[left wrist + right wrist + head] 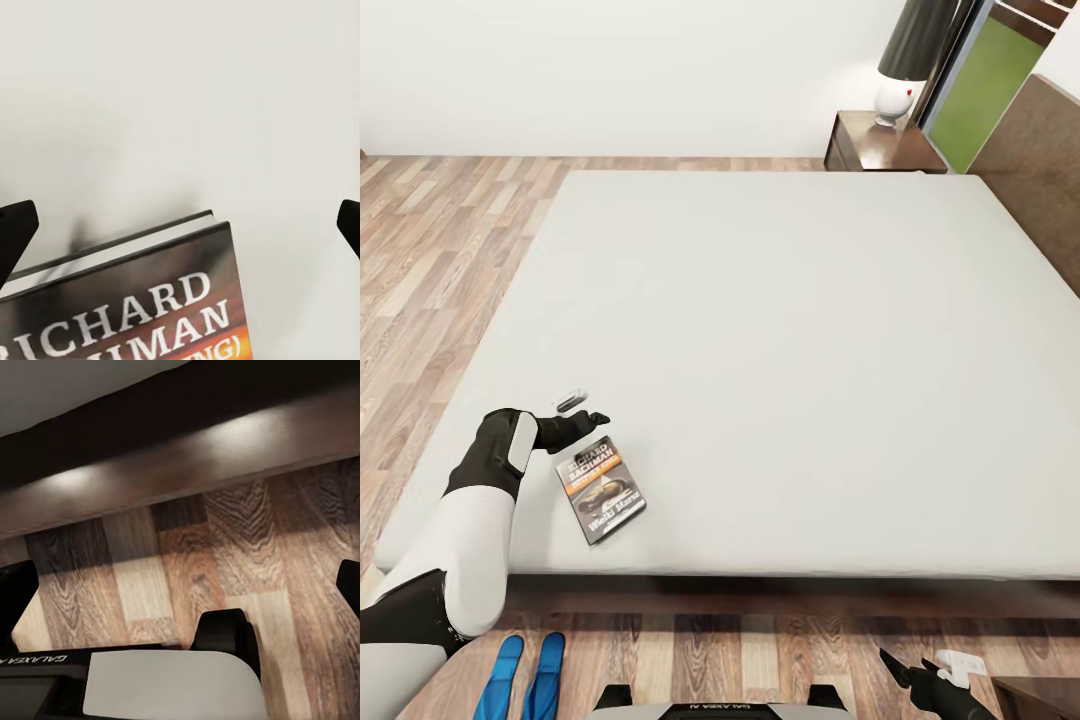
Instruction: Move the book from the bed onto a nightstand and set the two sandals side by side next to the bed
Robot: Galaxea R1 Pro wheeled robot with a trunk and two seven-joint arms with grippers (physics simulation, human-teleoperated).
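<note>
Book flat on bed near front edge, at 5 o'clock from left gripper. Jaws spread wide, empty, hovering just above its top edge; wrist view crops the cover. Left arm reaches forward, elbow bent. Right gripper low over floor, open. 2 sandals partly cut off.

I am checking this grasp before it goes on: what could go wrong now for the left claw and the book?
1. The book lies flat on the soft mattress, so the open left claw may push it away rather than get a finger under its edge.
2. The book lies near the mattress edge; a nudge could drop it onto the blue sandals below.
3. The nightstand is far across the bed.
</note>
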